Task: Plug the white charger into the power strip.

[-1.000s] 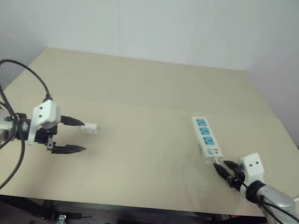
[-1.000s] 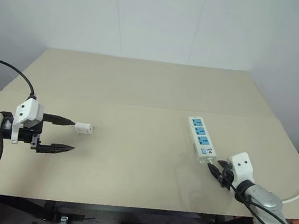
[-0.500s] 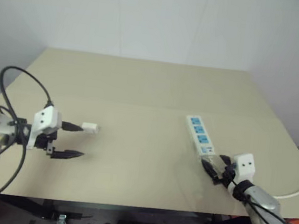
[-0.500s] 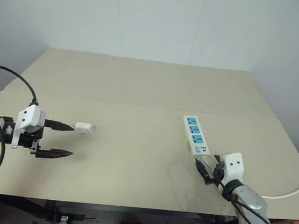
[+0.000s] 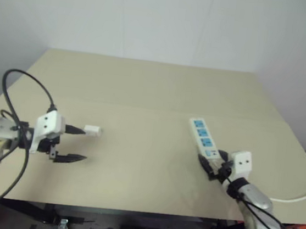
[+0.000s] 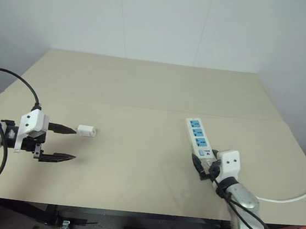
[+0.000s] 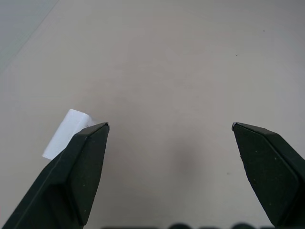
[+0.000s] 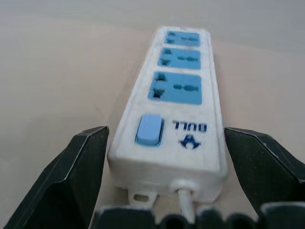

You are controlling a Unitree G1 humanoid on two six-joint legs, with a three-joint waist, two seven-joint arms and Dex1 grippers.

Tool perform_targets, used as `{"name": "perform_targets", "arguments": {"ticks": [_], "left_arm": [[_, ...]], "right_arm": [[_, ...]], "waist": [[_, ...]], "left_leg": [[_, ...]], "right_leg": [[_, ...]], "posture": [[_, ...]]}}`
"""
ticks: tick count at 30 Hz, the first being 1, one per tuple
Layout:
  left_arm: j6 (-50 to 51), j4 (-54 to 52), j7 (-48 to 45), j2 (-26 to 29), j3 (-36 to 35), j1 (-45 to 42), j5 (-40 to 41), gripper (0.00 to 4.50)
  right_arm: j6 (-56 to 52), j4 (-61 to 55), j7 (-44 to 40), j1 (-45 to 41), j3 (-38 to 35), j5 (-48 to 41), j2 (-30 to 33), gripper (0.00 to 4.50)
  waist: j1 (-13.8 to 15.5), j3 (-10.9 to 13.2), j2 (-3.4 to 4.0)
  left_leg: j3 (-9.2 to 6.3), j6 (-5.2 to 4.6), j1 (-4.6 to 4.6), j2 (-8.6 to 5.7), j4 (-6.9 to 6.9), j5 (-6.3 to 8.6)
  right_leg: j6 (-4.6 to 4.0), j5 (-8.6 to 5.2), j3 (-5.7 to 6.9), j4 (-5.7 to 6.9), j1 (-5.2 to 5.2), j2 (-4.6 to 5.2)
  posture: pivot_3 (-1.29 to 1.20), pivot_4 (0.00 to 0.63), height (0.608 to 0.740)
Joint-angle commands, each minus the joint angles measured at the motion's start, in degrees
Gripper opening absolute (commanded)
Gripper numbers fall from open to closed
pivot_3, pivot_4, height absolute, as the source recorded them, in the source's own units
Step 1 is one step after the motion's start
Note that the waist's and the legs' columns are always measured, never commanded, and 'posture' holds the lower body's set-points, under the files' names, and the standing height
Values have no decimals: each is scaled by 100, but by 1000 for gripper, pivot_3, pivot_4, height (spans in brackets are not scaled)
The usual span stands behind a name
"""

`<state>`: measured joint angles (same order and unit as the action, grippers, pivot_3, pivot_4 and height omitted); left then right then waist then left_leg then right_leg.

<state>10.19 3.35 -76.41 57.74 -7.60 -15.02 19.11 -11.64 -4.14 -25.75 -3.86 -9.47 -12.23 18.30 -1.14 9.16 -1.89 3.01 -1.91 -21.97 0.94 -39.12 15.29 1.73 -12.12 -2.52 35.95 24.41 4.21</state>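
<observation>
The white charger lies flat on the tan table at the left. My left gripper is open just beside it; the charger sits past the tip of one finger, outside the gap. The power strip, white with three blue sockets, lies on the right half of the table. My right gripper is open at the strip's near, switch end. In the right wrist view its black fingers stand on either side of the strip, with a gap on both sides.
The strip's thin white cord runs off to the right over the table's edge. The near edge is just below both grippers. A white wall rises behind the table's far edge.
My right gripper has opened wider and moved left and forward until its fingers straddle the strip's near end. The strip has shifted slightly left. The left gripper and charger have stayed put.
</observation>
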Motion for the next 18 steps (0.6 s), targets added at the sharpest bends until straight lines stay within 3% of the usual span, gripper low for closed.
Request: {"name": "perform_targets", "arguments": {"ticks": [1, 12, 16, 18], "left_arm": [[-112, 25, 42, -1, -41, -114, -13, 4500], [-137, 145, 26, -115, 11, -347, 16, 4500], [-134, 184, 75, -210, 26, -548, 47, 4500], [-135, 278, 114, -277, 110, -834, -10, 4500]], "right_arm": [[372, 55, 362, 25, 37, 160, -216, 4448], [926, 511, 569, 104, 32, 246, -392, 4448], [919, 583, 494, 66, 40, 161, -386, 3487], [919, 593, 464, 40, 66, 181, -347, 3397]], "waist": [[-1, 0, 0], [-7, -1, -1], [-7, -2, -4], [-7, -5, -9]], "left_leg": [[-1, 0, -1, -1, 0, 0], [-4, 0, 11, -1, -1, 0], [-5, 0, 12, -2, -1, 0], [-5, 0, 15, -2, -2, 0]], "right_leg": [[0, 0, -1, 0, 0, 2], [1, 0, -1, 3, -8, 5], [1, 1, -1, 2, -10, 5], [1, 1, -1, 2, -12, 5]], "posture": [[0, 150, 740], [0, 150, 740], [0, 150, 740], [0, 150, 740]]}}
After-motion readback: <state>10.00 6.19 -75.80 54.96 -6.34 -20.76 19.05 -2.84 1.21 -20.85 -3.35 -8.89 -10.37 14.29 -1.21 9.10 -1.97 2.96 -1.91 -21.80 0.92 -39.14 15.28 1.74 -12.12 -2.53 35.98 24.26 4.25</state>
